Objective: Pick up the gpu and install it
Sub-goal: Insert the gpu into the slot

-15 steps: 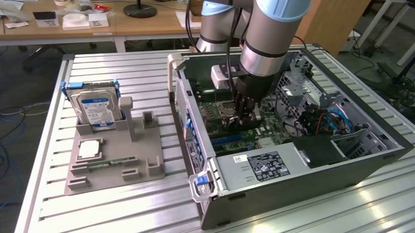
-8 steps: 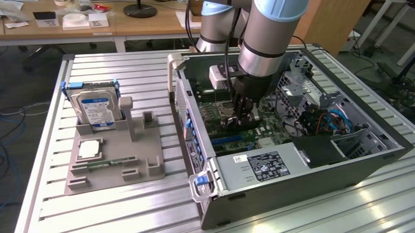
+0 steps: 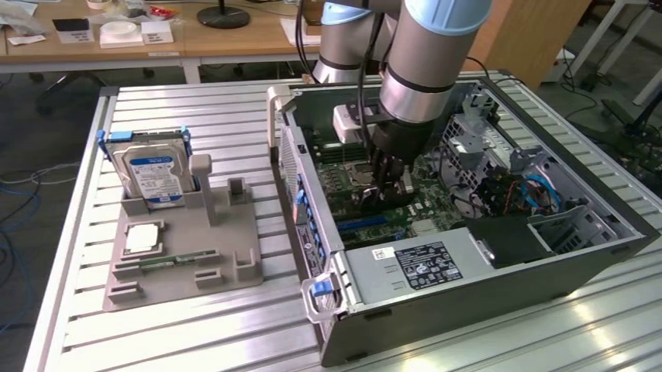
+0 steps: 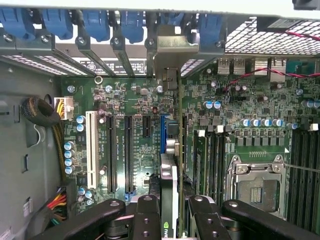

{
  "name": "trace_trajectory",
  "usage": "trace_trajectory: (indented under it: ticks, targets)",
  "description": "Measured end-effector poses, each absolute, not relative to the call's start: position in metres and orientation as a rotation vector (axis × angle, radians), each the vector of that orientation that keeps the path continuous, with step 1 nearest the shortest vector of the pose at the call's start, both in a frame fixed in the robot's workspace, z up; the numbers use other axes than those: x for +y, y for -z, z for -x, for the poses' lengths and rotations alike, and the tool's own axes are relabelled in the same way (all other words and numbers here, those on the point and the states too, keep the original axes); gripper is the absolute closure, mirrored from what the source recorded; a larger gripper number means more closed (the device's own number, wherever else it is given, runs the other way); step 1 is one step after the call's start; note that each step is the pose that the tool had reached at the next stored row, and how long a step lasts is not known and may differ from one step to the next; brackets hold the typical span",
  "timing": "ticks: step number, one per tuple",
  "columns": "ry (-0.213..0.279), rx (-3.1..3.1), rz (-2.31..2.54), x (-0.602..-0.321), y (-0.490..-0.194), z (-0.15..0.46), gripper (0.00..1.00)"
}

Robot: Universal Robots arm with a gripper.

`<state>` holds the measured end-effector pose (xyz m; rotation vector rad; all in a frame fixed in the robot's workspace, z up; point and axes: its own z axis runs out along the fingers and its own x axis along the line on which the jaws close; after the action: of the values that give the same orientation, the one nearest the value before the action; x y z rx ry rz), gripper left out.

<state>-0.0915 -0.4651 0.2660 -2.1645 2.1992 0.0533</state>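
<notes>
Gripper [image 4: 170,210] clamped on the gpu [image 4: 169,172], held edge-on inside the pc case [image 3: 579,256], just above the motherboard [image 4: 140,110] slots; bracket end by the rear openings; card looks light, stiff, fragile w/ exposed parts; best gripped on its 2 flat faces near the top edge.

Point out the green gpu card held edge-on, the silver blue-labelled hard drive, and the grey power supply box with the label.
Green gpu card [image 4: 169,197]: wrist view, on its upper edge.
Silver blue-labelled hard drive [image 3: 151,177]: exterior view, on its label.
Grey power supply box [image 3: 414,267]: exterior view, on its top label.
</notes>
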Motion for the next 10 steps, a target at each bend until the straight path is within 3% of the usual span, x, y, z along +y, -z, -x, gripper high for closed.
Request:
trace_trajectory:
  ticks: [10]
  targets:
    - [-0.053,2.199,2.164,-0.4668,-0.2660,0.0927,0.73]
